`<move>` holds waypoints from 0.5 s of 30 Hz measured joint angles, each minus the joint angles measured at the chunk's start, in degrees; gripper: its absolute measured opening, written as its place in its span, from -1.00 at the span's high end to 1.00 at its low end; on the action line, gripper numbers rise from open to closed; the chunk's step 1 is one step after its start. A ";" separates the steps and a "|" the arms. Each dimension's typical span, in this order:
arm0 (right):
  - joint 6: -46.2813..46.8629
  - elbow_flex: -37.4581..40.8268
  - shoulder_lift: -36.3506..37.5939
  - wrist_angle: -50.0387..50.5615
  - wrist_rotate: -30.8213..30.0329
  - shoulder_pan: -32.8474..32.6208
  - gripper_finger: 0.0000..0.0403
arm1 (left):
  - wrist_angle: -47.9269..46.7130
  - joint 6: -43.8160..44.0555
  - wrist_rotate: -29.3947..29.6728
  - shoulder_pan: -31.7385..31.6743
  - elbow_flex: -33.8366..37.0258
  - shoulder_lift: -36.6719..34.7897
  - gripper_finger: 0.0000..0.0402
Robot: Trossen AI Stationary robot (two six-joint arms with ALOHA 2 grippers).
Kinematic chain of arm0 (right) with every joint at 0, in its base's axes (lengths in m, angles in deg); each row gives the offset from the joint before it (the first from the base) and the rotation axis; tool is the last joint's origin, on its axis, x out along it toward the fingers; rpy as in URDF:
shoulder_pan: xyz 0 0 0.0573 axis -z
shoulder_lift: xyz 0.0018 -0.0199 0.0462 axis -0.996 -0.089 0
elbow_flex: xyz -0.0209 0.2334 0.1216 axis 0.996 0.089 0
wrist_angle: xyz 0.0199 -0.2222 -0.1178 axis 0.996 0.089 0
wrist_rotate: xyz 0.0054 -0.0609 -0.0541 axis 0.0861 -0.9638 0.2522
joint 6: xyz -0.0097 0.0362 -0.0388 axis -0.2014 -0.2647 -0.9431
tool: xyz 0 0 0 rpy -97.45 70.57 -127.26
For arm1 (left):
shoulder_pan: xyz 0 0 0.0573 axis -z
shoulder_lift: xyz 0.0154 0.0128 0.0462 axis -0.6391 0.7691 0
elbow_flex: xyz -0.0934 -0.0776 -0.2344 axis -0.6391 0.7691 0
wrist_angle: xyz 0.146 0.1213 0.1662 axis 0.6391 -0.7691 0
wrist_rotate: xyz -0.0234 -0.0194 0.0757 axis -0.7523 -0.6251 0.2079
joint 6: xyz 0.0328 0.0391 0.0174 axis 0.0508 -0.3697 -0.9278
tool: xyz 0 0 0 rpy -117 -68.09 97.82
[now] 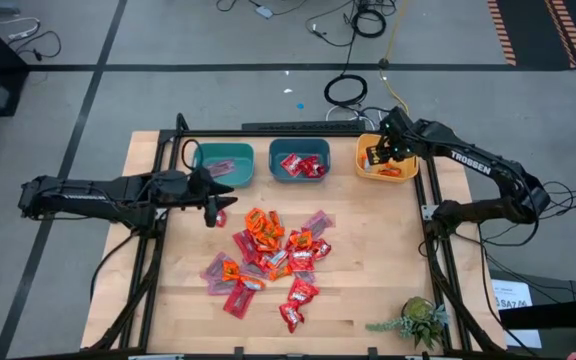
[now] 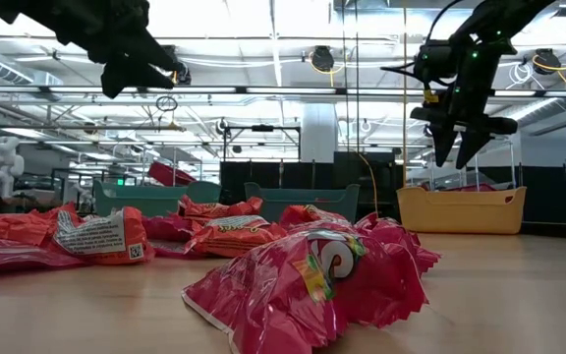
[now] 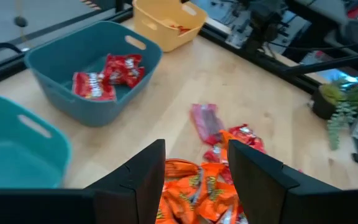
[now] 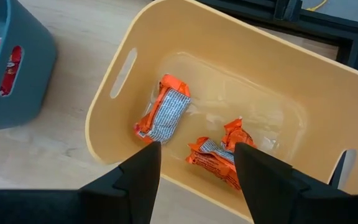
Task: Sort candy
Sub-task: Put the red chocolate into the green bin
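My left gripper (image 1: 211,207), fingers apart and empty, hangs just beside the candy (image 1: 268,255) pile's orange edge, nearer than my right gripper (image 1: 380,152), fingers also apart, over the yellow bin (image 1: 408,172).

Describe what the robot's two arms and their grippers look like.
Both arms are dark, jointed and slim. The right arm carries white TROSSEN lettering; the left arm shows none. The left gripper and right gripper each end in two flat, black, angular fingers.

The high view looks straight down on the whole desk (image 1: 368,290). The low view looks level across it from close behind the candy (image 2: 303,280). Both wrist views angle down, the left at the candy pile, the right at the yellow bin (image 4: 166,37), which every view shares.
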 joint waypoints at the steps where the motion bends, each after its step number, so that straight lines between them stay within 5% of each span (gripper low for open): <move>1: 0.04 0.00 0.00 -0.01 0.00 -0.06 0.02 | -0.44 0.00 0.66 0.00 0.00 0.01 0.09; 15: 2.51 0.00 0.02 0.20 0.24 -1.41 0.02 | -0.58 -1.75 2.52 0.07 0.00 0.35 0.09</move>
